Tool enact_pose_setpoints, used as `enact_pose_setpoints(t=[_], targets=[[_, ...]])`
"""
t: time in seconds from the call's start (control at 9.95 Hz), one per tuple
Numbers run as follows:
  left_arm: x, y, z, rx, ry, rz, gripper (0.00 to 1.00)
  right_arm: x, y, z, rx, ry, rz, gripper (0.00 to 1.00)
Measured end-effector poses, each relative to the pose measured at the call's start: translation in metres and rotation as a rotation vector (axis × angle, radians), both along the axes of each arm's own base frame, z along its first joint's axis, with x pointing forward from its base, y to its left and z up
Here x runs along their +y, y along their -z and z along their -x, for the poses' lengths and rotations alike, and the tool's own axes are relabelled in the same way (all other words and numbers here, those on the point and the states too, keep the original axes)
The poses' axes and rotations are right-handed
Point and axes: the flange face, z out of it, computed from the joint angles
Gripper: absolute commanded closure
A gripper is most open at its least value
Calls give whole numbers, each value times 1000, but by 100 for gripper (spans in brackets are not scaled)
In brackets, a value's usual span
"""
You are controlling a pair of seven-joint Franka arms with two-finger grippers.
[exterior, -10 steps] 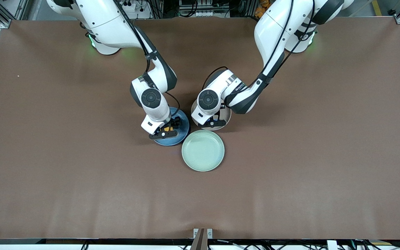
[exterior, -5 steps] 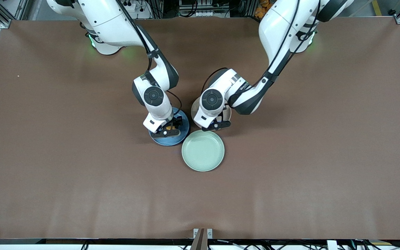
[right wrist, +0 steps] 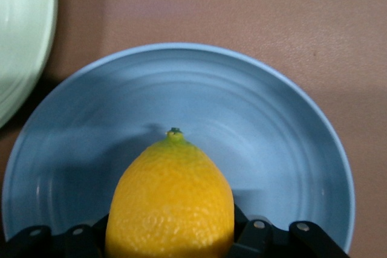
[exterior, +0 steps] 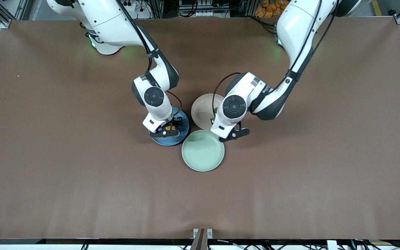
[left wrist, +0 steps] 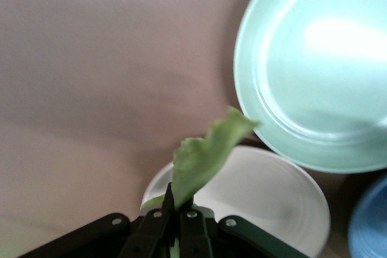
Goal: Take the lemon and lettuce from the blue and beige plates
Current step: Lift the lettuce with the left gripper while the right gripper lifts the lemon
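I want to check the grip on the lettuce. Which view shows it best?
The left wrist view: the lettuce sticks up from the shut left gripper. The front view shows only a green speck beside the arm; the right wrist view shows none of it.

- lemon (right wrist: 170, 202): yellow, dimpled, greenish nub end pointing outward, sitting clamped between the right gripper's fingers over the blue plate
- lettuce (left wrist: 202, 158): light green wrinkled leaf, sticking up from the left gripper's pinched fingertips, hanging above the beige plate's edge
- blue plate (exterior: 183, 129): lying flat, toward the right arm's end
- beige plate (exterior: 201, 109): lying flat just beside the blue one
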Motion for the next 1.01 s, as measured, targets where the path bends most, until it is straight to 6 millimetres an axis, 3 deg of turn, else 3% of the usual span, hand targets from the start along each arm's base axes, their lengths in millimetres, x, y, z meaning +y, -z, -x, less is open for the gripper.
enact_pose_setpoints(t=[0.2, 0.5, 0.8, 1.01], targets=[[24, -2, -18, -28, 19, -28, 100, 2, -20, -14, 41, 11, 23, 54], [79, -10, -51, -26, 69, -14, 100, -5, -60, -45, 59, 40, 27, 55], [130, -9, -77, -32, 139, -18, 100, -26, -104, -81, 69, 49, 19, 55], [156, -9, -89, -33, 196, -17, 100, -43, -122, -98, 66, 49, 11, 56]])
